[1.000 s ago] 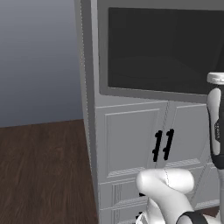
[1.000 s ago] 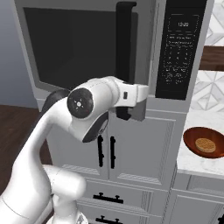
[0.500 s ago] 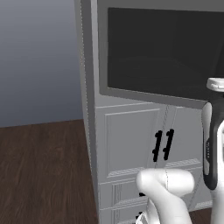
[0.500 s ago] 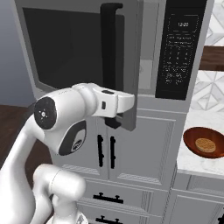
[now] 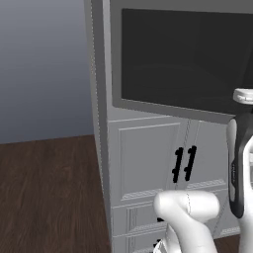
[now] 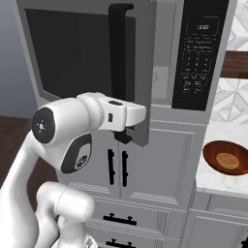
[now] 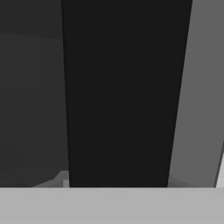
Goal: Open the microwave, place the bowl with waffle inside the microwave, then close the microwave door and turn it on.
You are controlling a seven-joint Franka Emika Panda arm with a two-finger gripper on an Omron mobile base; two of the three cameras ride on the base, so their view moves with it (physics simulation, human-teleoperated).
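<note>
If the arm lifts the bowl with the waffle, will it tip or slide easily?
The bowl is wide and shallow, so it probably sits steady and is unlikely to tip. It looks rigid with a smooth rim, so a grip there might slip. The waffle lies loose and flat inside; it could slide if the bowl tilts.

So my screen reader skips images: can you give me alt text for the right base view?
A white robot arm's gripper holds the long black bar handle of the grey-framed, dark-glass microwave door, swung partly open. A reddish-brown bowl holding a waffle sits on the white counter at right.
</note>
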